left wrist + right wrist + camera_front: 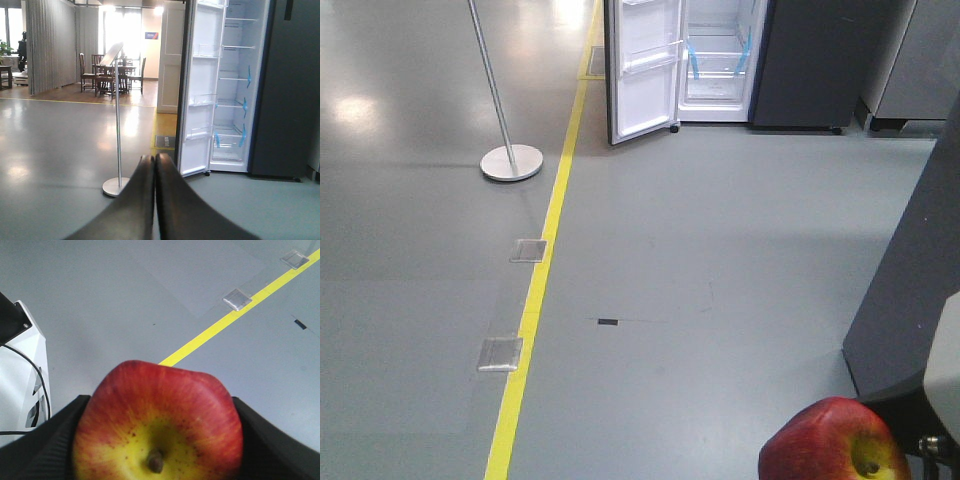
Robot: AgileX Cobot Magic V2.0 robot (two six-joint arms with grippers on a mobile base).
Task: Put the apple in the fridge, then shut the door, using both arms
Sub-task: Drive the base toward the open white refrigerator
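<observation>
The red apple (157, 425) with a yellow stem hollow sits between the black fingers (42, 445) of my right gripper (159, 440), which is shut on it. It also shows at the bottom right of the front view (832, 442). The fridge (720, 60) stands far ahead with its white inside and blue tape strips showing. Its door (642, 70) is swung open to the left. In the left wrist view the fridge (235, 90) and door (200, 90) stand ahead, and my left gripper (154, 159) is shut and empty.
A metal stanchion with a round base (510, 162) stands left of the fridge door. A yellow floor line (545, 260) runs toward the fridge, with two metal floor plates (500, 353) beside it. A dark grey cabinet (910, 280) stands at the right.
</observation>
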